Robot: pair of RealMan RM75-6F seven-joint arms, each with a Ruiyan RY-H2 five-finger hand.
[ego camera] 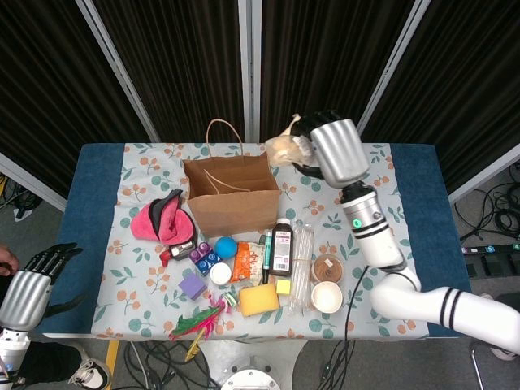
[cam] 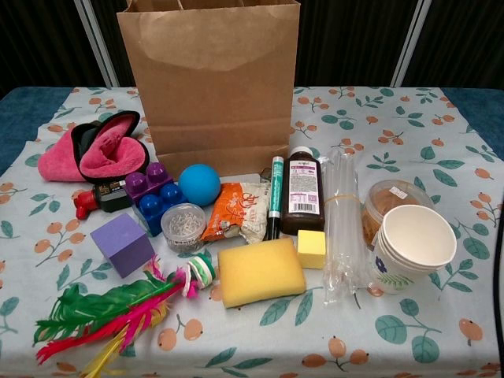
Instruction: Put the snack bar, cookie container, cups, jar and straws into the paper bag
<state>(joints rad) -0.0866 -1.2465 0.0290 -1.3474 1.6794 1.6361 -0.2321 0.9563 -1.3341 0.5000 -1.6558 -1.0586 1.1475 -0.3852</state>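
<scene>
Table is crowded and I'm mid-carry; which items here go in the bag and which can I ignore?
Job items:
paper bag
cookie packet held by right hand
straws
cups
jar
snack bar

Just lying about:
sponge
blue ball
medicine bottle
marker
purple cube
feathers
pink cloth
</scene>
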